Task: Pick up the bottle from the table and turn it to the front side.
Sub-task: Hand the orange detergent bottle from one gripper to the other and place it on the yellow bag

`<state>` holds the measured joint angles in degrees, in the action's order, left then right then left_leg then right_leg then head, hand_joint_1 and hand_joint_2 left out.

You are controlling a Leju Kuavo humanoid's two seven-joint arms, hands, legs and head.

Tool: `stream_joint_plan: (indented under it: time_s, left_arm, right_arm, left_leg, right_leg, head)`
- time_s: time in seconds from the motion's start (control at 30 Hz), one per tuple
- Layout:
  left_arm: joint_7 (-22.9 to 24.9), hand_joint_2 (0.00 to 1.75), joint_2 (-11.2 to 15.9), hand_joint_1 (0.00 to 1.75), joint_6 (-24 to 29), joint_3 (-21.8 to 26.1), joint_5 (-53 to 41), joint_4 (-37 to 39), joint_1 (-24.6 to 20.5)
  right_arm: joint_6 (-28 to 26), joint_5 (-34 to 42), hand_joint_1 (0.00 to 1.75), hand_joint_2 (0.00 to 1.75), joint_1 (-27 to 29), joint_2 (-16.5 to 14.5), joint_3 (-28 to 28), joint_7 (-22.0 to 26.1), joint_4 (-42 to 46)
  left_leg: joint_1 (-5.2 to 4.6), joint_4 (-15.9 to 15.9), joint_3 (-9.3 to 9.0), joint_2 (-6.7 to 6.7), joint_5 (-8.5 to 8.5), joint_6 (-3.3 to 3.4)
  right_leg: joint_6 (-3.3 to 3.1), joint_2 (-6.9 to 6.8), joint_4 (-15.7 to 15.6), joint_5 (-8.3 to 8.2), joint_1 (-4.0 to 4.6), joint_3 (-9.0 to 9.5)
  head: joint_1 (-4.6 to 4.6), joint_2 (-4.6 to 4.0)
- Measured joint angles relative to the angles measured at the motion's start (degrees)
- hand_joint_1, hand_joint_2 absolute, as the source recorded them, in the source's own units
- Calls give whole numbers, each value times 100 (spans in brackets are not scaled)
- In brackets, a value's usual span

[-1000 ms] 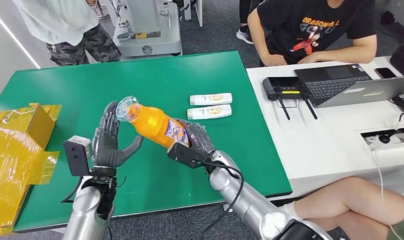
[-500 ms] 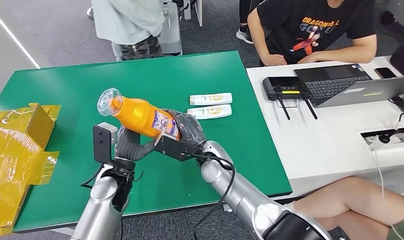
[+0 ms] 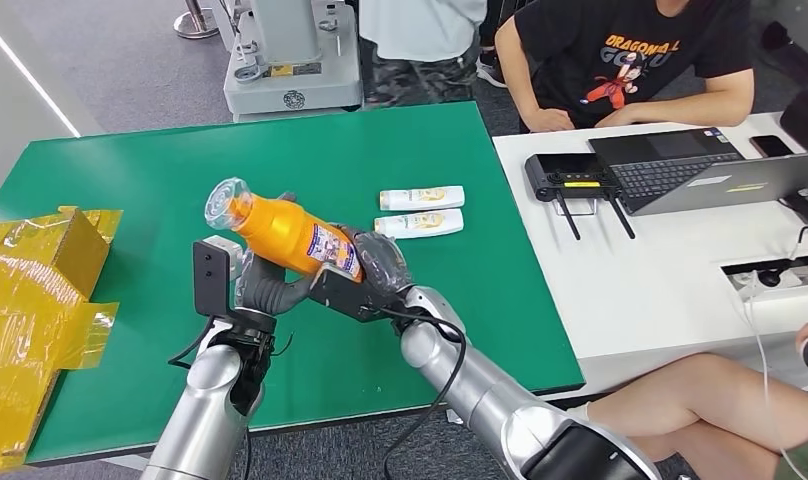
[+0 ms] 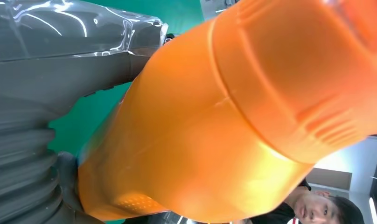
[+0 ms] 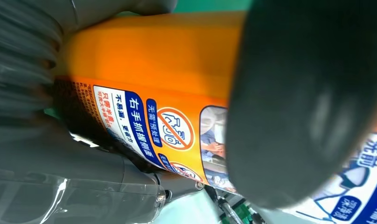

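An orange bottle [image 3: 285, 232] with a clear cap and a blue-and-white label hangs tilted above the green table [image 3: 130, 170], cap up and to the left. My right hand [image 3: 375, 265] grips its label end. My left hand [image 3: 265, 288] is wrapped around the bottle's middle from below. In the left wrist view the orange bottle [image 4: 214, 121] lies against my left hand [image 4: 32, 93]. In the right wrist view the bottle's label [image 5: 144, 116] sits under a dark finger of my right hand [image 5: 308, 102].
Two white tubes [image 3: 421, 198] [image 3: 418, 223] lie on the table just beyond the bottle. Yellow packaging [image 3: 40, 280] covers the table's left end. A white desk [image 3: 660, 280] with a laptop stands to the right, where a person [image 3: 630, 60] sits.
My left hand went from open beside the cap to closed under the bottle's middle. The bottle shifted left with my right hand. A standing person walked rightward behind the table.
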<state>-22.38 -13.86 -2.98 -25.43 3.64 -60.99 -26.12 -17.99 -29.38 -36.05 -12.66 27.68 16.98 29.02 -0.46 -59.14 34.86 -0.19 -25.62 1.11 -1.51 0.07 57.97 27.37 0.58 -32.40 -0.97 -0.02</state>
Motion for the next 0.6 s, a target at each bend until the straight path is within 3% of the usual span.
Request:
stream_joint_plan:
  time_s: [0.6]
  left_arm:
    - [-13,175,-44,0,10,9,158,92,-51]
  right_arm:
    - [-217,-236,175,175,66,24,-122,-78,-332]
  left_leg:
    - [0,-1,4,2,0,0]
  right_leg:
    - [0,2,0,0,0,-5]
  head:
    - [-1,0]
